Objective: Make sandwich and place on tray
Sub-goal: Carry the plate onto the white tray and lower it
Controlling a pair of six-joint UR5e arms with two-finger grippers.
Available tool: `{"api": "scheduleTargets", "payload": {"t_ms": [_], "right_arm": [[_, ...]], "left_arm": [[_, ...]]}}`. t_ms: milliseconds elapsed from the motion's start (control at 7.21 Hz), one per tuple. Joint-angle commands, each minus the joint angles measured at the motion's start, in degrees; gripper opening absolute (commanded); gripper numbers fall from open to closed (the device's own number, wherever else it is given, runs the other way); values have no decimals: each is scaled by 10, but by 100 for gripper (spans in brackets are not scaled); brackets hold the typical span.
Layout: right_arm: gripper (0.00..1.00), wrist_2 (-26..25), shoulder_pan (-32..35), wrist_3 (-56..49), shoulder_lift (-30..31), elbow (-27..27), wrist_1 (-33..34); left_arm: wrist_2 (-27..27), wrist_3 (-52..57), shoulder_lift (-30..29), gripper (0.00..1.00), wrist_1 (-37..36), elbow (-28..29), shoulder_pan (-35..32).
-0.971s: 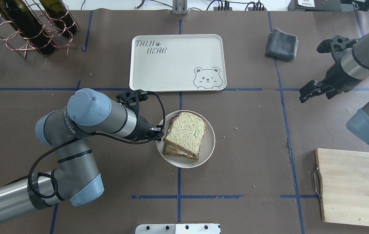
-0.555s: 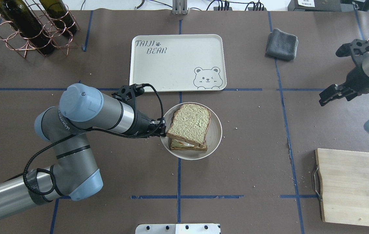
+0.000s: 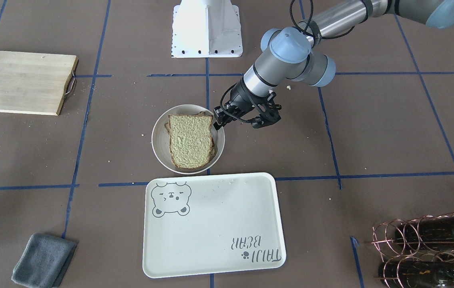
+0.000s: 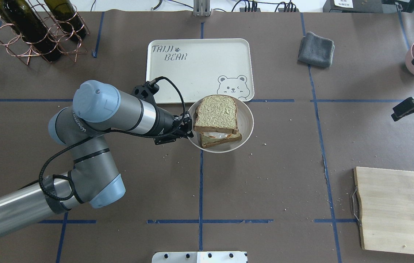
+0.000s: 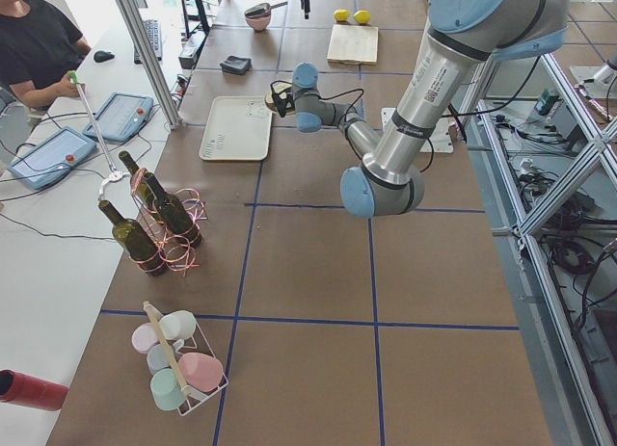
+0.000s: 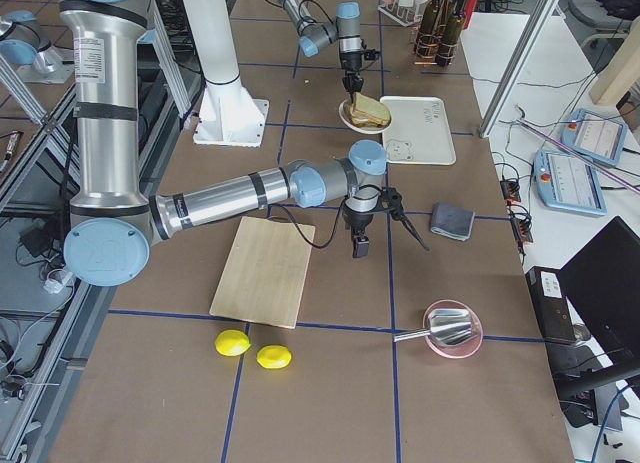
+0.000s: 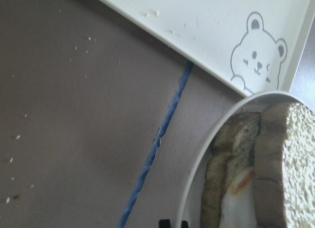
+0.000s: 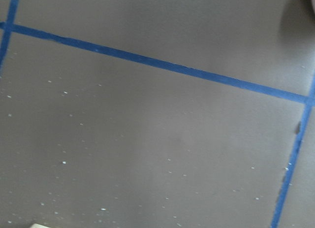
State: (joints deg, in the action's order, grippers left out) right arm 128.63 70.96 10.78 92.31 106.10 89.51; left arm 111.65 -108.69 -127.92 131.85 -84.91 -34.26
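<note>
Far left, rear: a copper wire rack (image 4: 35, 34) holding dark wine bottles, well apart from the work; the left arm (image 4: 112, 113) enters from the near left and reaches toward the table centre; the left gripper (image 4: 188, 128) has its jaws closed on the left rim of the white plate (image 4: 246, 122), and the wrist view shows the fingertips at that rim.

Centre: the sandwich (image 4: 216, 113) lies on the white plate, top slice shifted off the lower one, with white egg (image 7: 235, 208) and a trace of orange showing between the slices; the sandwich is not on the tray (image 4: 199, 69); in the overhead view the plate's far rim overlaps the tray's near right corner beside the bear drawing; in the front-facing view the plate's edge sits just at the tray's edge; whether the plate is clear of the table cannot be told.

Right: a folded grey cloth (image 4: 315, 49) lies beyond the tray's right side; the right gripper (image 4: 398, 114) hangs over bare table near the right edge, holding nothing; its jaws are open; a wooden cutting board (image 4: 397, 210) lies at the near right.
</note>
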Motion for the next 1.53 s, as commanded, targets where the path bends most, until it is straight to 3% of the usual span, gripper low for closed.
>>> {"api": "scheduleTargets", "payload": {"t_ms": [0,277,555,1110,1249,1387], "right_arm": [[100,52,97,-116,6,-76,-5],[100,55,121,-135,3,-102,-7],[100,57,123,-134,1,-101,-11],[100,61,123,-132,1,-100,-10],[100,62,123,-132,2,-101,-10],[100,62,123,-132,2,-101,-10]], "left_arm": [[-25,-35,-48,0,-1,73,-43],[-81,-84,-95,0,7,158,-57],[-102,-111,-122,0,45,232,-56],[-108,-110,-126,0,52,250,-32],[-108,-104,-124,32,52,249,-32],[-107,-74,-122,99,52,244,-36]]}}
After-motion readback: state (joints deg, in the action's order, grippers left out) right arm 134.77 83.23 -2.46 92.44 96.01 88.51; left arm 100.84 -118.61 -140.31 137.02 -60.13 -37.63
